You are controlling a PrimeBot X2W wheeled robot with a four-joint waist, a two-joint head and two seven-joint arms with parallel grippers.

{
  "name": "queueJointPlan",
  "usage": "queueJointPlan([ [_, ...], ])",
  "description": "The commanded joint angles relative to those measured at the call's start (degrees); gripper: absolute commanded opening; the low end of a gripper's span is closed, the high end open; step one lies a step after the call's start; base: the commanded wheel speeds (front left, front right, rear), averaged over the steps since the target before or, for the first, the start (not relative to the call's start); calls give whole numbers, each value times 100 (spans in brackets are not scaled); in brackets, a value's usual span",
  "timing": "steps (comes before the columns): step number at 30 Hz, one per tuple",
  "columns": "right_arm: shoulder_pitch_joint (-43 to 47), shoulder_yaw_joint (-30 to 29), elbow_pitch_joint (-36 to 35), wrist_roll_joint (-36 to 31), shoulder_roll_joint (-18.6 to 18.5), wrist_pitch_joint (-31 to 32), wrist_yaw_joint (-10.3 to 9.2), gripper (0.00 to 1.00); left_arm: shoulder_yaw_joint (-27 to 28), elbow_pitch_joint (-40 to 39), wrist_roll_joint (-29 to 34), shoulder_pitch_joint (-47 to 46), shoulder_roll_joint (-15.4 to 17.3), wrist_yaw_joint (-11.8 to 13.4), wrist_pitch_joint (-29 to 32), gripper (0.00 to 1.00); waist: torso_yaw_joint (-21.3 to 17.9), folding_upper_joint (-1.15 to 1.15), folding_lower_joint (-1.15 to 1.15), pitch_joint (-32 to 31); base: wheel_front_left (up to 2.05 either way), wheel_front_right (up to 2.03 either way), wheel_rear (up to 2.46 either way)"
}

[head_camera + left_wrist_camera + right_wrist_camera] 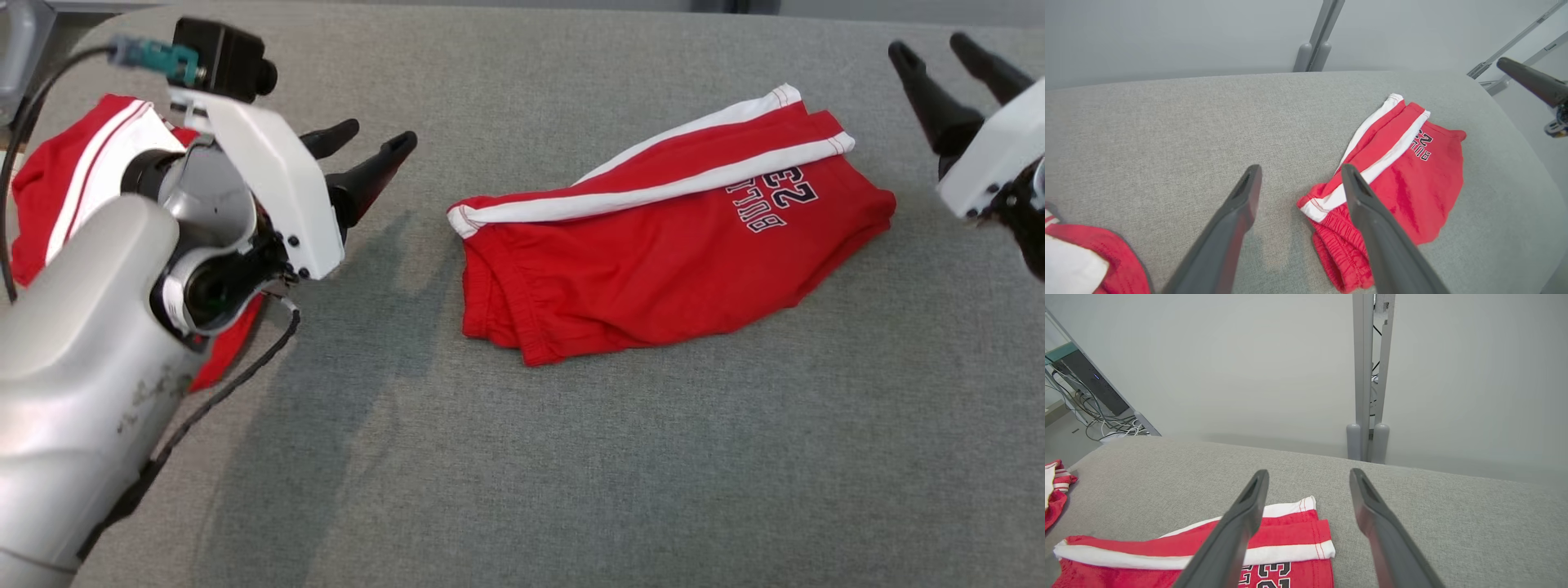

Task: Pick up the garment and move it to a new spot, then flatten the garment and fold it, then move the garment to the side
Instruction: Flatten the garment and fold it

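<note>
- garment (653,269): red shorts, folded over on themselves, lying on the grey fabric surface (571,457), right of its middle and nearer the far edge than the near one
- white side stripe (653,192) runs along the garment's far side, from the left end to the right end
- dark printed lettering (775,200) near the garment's right end, upside down in the head view
- elastic waistband bunched at the left end, layers stacked unevenly at the near left corner of the fold
- left gripper (380,135): released, two dark fingers spread wide, just left of the garment's left end and not touching it, pointing toward it
- left wrist view: left gripper (1301,171) open, with the garment (1412,179) lying past the fingertips; one finger overlaps the waistband end in that view
- right gripper (929,45): released, fingers apart, near the surface's far right corner, beyond the garment's right end, apart from the cloth
- right wrist view: right gripper (1309,473) open above the striped end of the garment (1298,535), no contact visible
- second red-and-white garment (49,188) crumpled at the surface's left edge, partly hidden behind the left arm, well apart from the folded one
- grey metal post (1367,396) stands behind the far edge
- left arm's shadow falls on the surface between the two garments
</note>
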Motion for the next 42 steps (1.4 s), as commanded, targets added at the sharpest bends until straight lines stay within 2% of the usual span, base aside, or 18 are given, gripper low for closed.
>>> queueJointPlan([
  [1,133,26,117,38,34,-112,1,100,101,-86,85,156,59,96,-284,100,52,0,0,-59,0,0,0],
  [7,508,181,532,226,203,-197,1,100,336,-712,568,988,172,554,-1723,100,223,0,0,-159,0,0,0],
  [14,707,332,935,473,226,144,1,100,492,-1736,718,2108,181,901,-2809,100,445,0,0,-104,0,0,0],
  [15,707,332,935,473,226,144,1,100,492,-1736,718,2108,181,901,-2809,100,445,0,0,-104,0,0,0],
  [17,757,345,1112,605,182,349,1,100,507,-2075,782,2527,139,1073,-3164,100,558,0,0,-55,0,0,0],
  [24,778,312,1333,794,133,523,1,100,389,-2371,993,3072,106,1340,-3540,100,744,0,0,36,0,0,0],
  [29,822,258,1418,1022,185,761,1,100,437,-2441,960,3359,-87,1432,-3782,100,821,0,0,88,0,0,0],
  [34,947,151,1659,1333,300,1210,0,100,475,-2414,1073,3539,-176,1485,-3911,100,888,0,0,90,0,0,0],
  [42,981,82,1618,1663,521,2029,3,100,558,-2319,1281,3658,-358,1534,-4011,100,993,0,0,119,0,0,0],
])
